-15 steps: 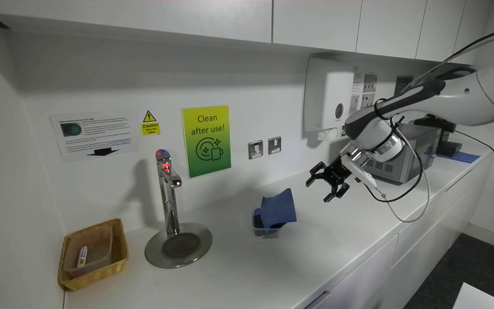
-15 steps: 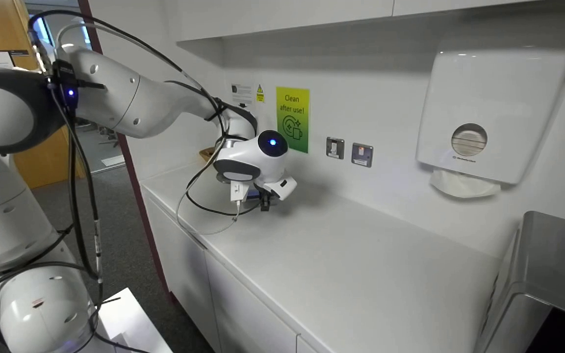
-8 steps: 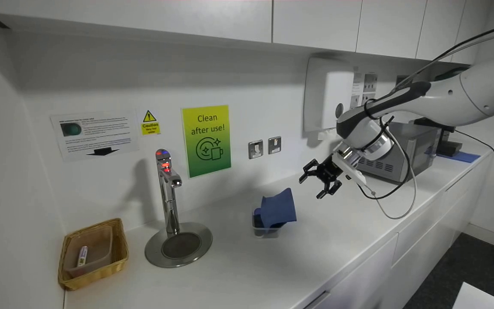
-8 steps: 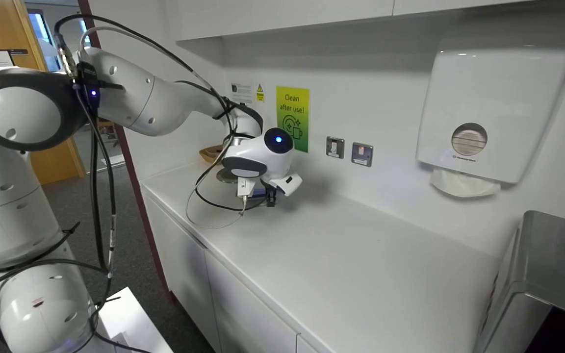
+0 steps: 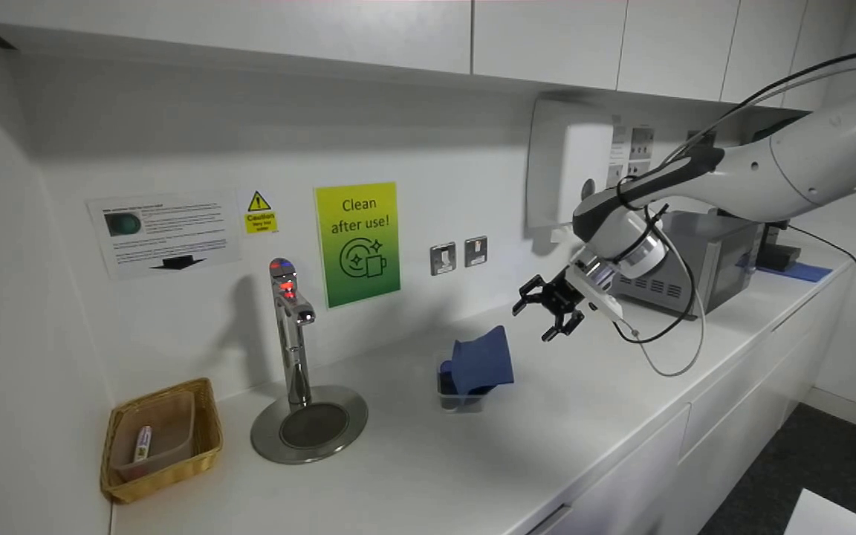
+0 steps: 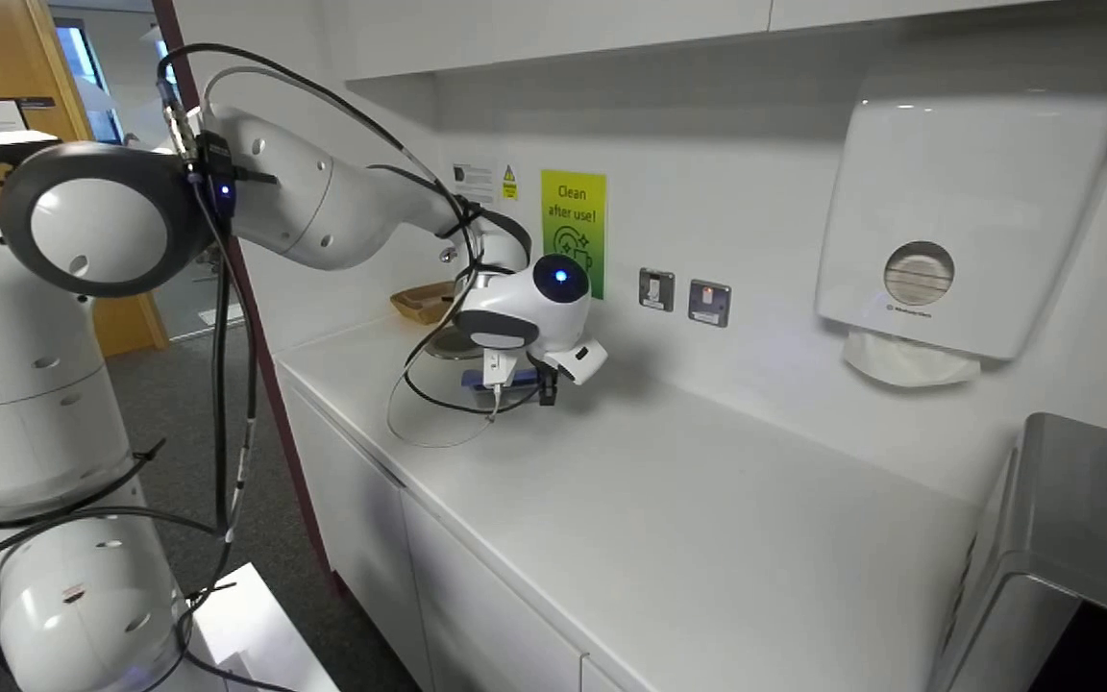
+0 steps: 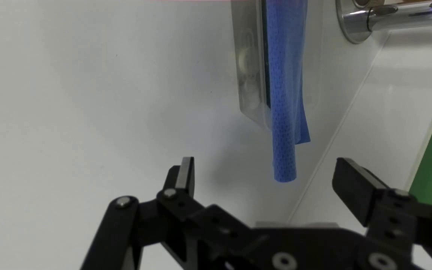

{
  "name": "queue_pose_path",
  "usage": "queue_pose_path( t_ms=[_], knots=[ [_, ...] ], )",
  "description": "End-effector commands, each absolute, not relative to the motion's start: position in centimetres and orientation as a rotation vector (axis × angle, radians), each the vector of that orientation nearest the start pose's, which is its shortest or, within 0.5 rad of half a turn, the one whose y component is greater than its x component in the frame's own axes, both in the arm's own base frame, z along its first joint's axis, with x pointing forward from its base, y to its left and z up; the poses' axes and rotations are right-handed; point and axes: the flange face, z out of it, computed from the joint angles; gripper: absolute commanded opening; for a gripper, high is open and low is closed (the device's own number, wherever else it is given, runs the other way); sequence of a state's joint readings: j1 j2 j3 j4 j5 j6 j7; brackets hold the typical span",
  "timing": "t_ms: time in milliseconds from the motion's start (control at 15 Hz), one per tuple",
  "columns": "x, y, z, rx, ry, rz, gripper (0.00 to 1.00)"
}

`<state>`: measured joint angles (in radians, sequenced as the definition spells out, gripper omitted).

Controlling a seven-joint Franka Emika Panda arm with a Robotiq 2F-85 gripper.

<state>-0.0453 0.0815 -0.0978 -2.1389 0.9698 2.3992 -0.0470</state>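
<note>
In an exterior view we see the white counter (image 5: pixel 547 416) with a grey box-shaped appliance (image 5: pixel 731 261) far to the right of the chrome tap (image 5: pixel 294 357), and a wicker basket (image 5: pixel 175 473) near the tap on its left. We find the hand (image 5: pixel 532 323) above the counter, well to the right of the tap, its fingers spread wide. Nearer the tap, on its right, we see a clear tub (image 5: pixel 461 404) from which the blue cloth (image 5: pixel 481 364) juts up toward the hand; in the wrist view its end shows ahead of the gap between the fingers, apart from both.
</note>
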Motion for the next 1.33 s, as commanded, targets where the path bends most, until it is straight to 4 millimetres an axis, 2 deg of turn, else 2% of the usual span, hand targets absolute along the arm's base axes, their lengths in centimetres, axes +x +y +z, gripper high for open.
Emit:
queue_pose_path(
  t_ms=[0,800,1267],
  knots=[
    [58.4,-7.5,39.3,-2.226,0.940,-0.327,1.00],
    [61.0,-4.7,38.3,-2.207,0.910,-0.307,1.00],
    [62.4,-4.6,37.8,-2.180,0.922,-0.310,1.00]
  ],
)
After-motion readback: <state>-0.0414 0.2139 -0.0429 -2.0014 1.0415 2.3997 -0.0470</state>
